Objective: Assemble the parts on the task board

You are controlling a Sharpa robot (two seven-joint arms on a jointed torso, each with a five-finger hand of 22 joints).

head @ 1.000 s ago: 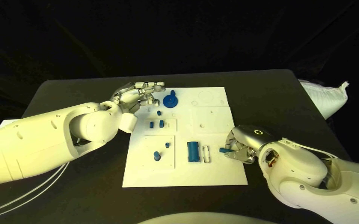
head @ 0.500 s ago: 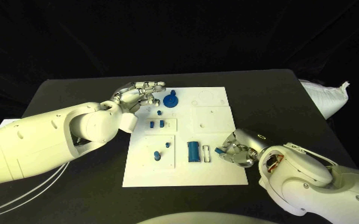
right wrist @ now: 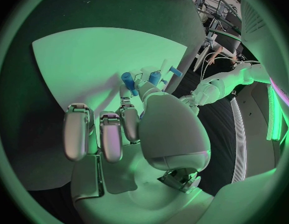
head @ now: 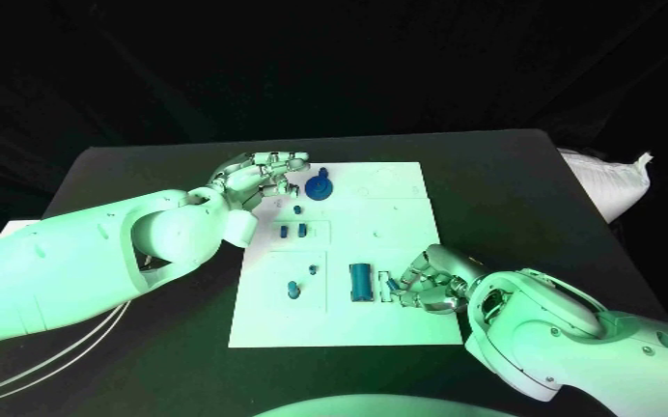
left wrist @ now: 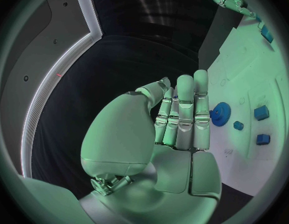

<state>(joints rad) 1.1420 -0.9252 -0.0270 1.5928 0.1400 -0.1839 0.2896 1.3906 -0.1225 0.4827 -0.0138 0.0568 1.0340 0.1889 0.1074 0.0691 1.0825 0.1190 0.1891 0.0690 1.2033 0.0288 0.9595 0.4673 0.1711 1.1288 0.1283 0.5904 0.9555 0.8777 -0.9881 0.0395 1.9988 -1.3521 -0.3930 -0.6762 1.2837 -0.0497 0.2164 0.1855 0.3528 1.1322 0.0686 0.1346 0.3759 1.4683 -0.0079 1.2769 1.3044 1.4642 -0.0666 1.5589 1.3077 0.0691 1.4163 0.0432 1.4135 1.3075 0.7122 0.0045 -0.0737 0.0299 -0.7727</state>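
Note:
The white task board (head: pixel 397 325) lies mid-table. My right hand (head: pixel 429 282) hovers over its near right part and pinches a small blue part (head: pixel 391 285) beside the upright blue block (head: pixel 361 282). The right wrist view shows that part (right wrist: pixel 128 79) between the fingertips, close over the board (right wrist: pixel 82 59). My left hand (head: pixel 262 179) hovers over the board's far left corner, fingers straight and holding nothing, next to the blue gear (head: pixel 319 188). The left wrist view has this hand (left wrist: pixel 179 119) beside the gear (left wrist: pixel 220 113). Several small blue parts (head: pixel 292 231) stand on the board's left half.
A white sack (head: pixel 605 180) lies at the table's right edge. Bare black table (head: pixel 153 340) runs along the board's left, right and near sides. Recessed outlines (head: pixel 387 183) mark the board's far right part.
My right hand has moved left over the board with the small blue part, closer to the blue block. The left hand has stayed put.

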